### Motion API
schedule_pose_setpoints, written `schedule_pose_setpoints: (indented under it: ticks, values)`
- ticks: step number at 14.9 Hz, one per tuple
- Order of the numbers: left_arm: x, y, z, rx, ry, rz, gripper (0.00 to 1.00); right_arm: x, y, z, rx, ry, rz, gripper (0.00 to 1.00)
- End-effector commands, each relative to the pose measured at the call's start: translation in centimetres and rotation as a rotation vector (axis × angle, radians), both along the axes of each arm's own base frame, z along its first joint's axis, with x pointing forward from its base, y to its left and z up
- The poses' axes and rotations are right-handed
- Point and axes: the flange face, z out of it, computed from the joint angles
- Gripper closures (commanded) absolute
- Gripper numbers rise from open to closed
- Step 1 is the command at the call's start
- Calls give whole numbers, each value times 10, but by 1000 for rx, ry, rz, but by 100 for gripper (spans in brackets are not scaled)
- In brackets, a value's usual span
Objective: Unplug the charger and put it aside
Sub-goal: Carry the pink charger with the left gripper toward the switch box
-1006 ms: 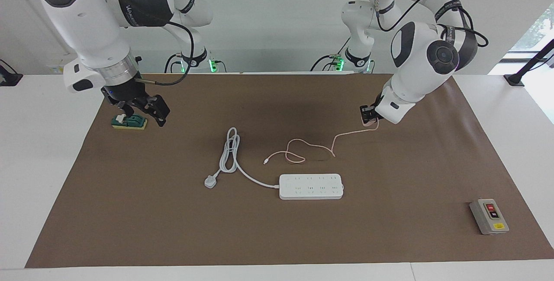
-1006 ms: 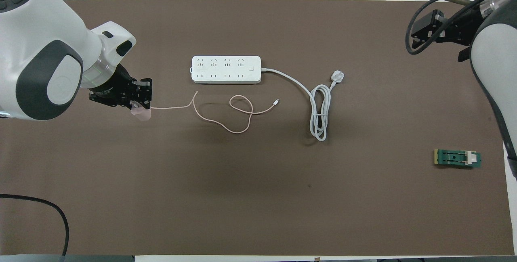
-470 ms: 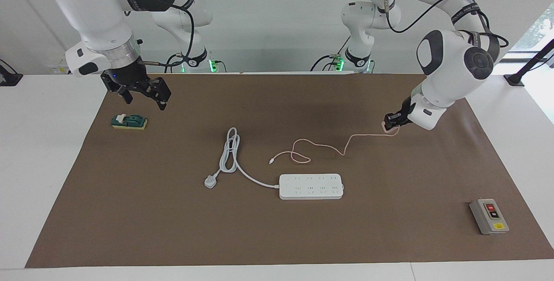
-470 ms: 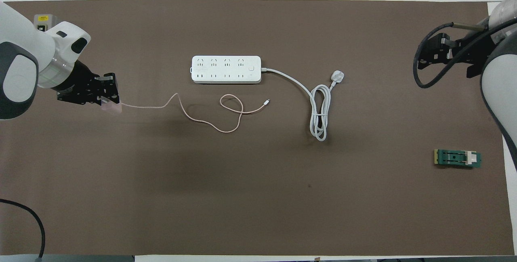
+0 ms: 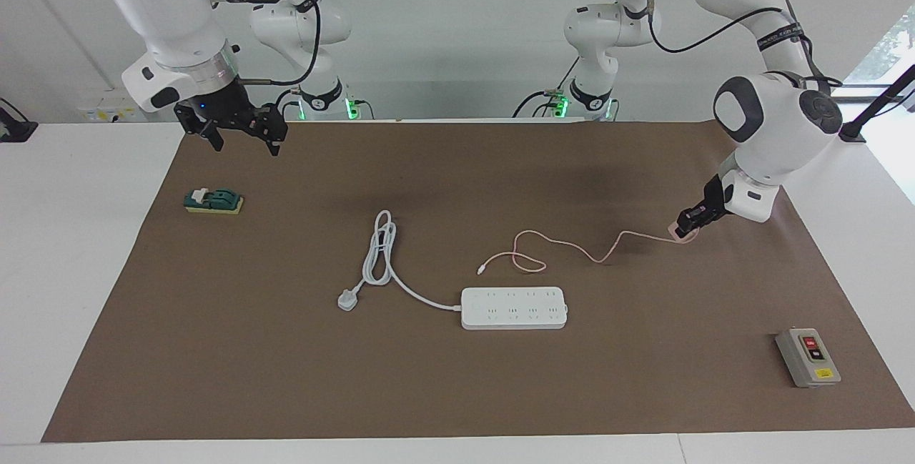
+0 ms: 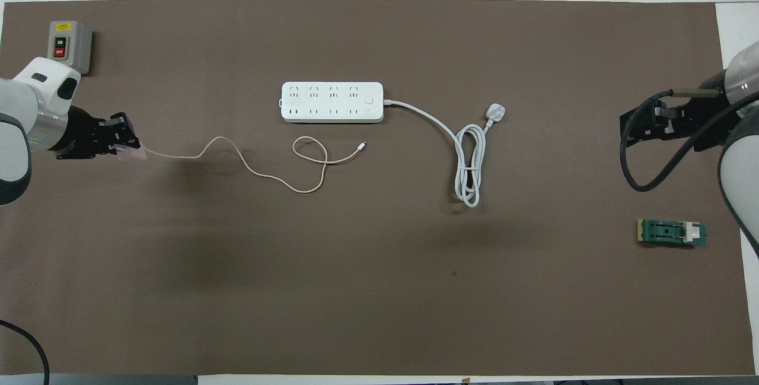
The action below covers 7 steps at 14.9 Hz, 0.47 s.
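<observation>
Pale pink cube-shaped charger (image 5: 683, 232) sat clamped in the left gripper (image 5: 688, 226), low over the brown mat toward the left arm's end, apparently being carried aside from the white plastic power strip (image 5: 514, 307). The right gripper (image 5: 239, 136) waited aloft, fingers spread wide.
</observation>
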Motion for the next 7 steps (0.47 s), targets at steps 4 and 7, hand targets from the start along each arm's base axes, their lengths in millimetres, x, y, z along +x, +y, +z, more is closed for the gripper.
schedule_pose_setpoints:
  ticks: [4, 7]
  values:
    - [-7, 17, 2, -12, -45, 202, 0, -10, -26, -4, -8, -48, 31, 0]
    - [-5, 9, 4, -12, -48, 188, 0, -12, -42, -7, -4, -37, -2, 0]
